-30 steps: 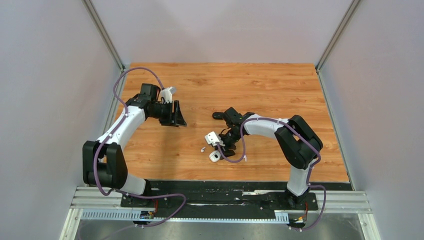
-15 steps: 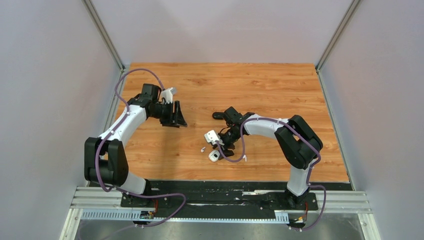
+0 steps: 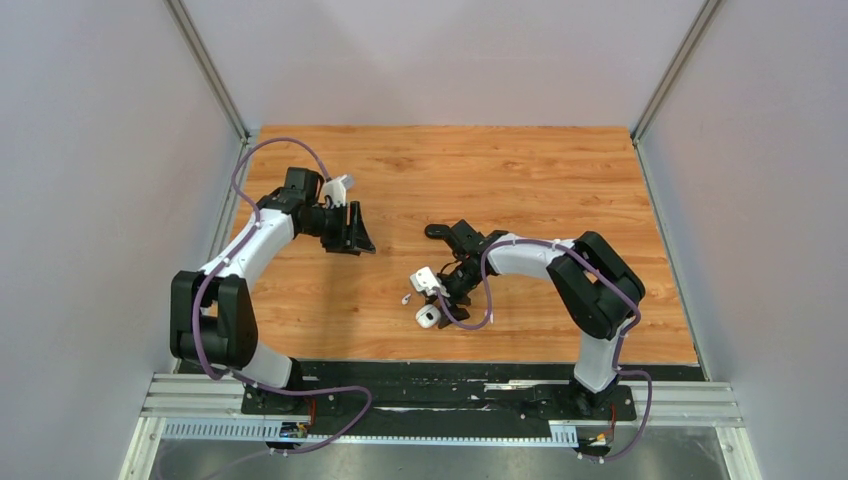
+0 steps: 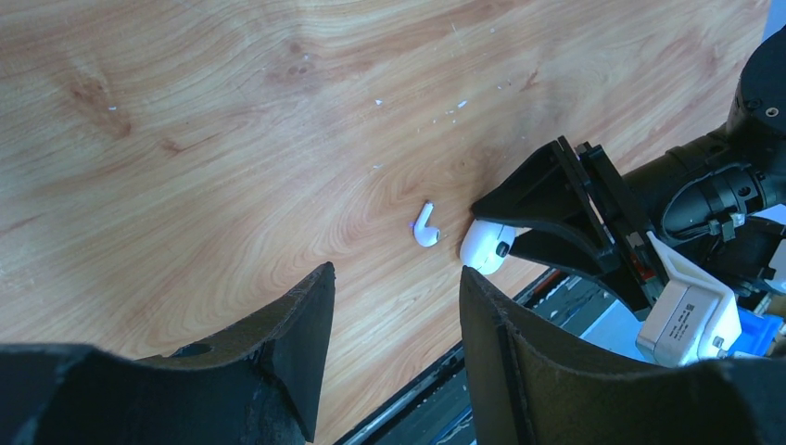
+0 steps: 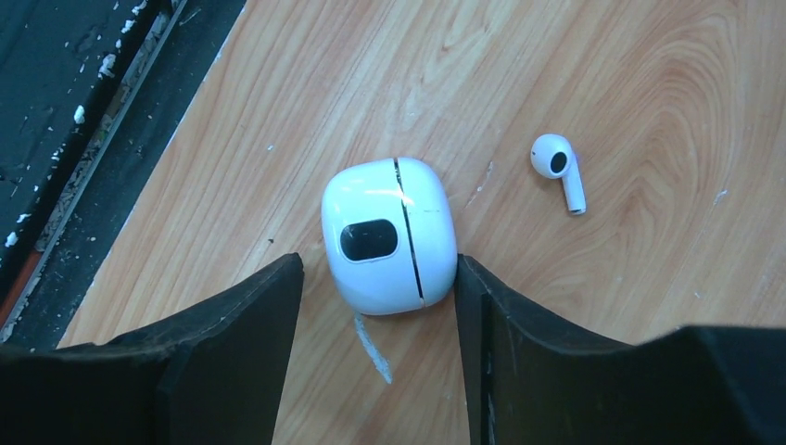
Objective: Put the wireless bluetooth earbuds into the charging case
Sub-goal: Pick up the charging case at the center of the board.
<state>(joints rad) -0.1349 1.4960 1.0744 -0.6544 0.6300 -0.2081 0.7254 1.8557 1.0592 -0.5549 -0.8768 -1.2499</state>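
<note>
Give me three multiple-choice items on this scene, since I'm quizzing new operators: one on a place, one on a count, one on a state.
1. Where is the charging case?
A. Against the back wall.
B. Held up in the air.
C. On the table, between the right gripper's fingers.

2. How many loose earbuds are in view?
A. None.
B. Two.
C. Three.

3. How is the left gripper?
A. Open, holding nothing.
B. Shut on an earbud.
C. Shut on the case.

Answers:
1 C: the right wrist view shows the case lying on the wood between the two fingers.
2 B: two lie on the wood, one on either side of the case.
3 A: bare table shows in the gap between its fingers.
</note>
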